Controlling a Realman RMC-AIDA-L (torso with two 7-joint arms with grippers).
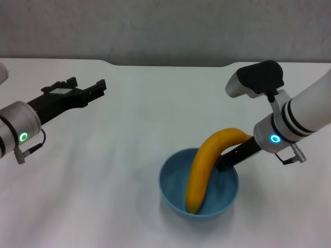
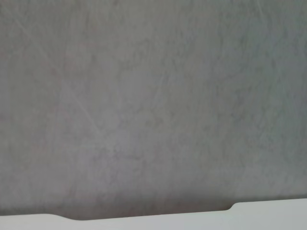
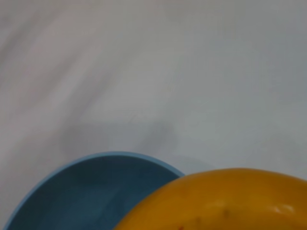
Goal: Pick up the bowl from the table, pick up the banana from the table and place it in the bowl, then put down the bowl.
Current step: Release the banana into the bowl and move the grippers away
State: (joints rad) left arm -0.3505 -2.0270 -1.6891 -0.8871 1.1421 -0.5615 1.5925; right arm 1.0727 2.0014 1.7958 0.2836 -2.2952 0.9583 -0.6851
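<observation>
- Head view: we are seeing the right gripper (image 1: pixel 227 160) reaching over the bowl (image 1: pixel 176 199) near the table (image 1: pixel 103 170)'s near edge, right of centre, while the banana (image 1: pixel 204 168) is leaning with its lower tip inside the bowl and its upper end at the gripper; we cannot tell whether the fingers are clamping it.
- We are judging the main risk to be the banana, longer than the bowl is wide, tipping over the rim or dragging the bowl as the arm pulls away.
- The left gripper (image 1: pixel 85 89) is hovering spread and empty near the left edge, well apart.
- We are seeing open tabletop toward the far edge and left corner, less toward the near edge.
</observation>
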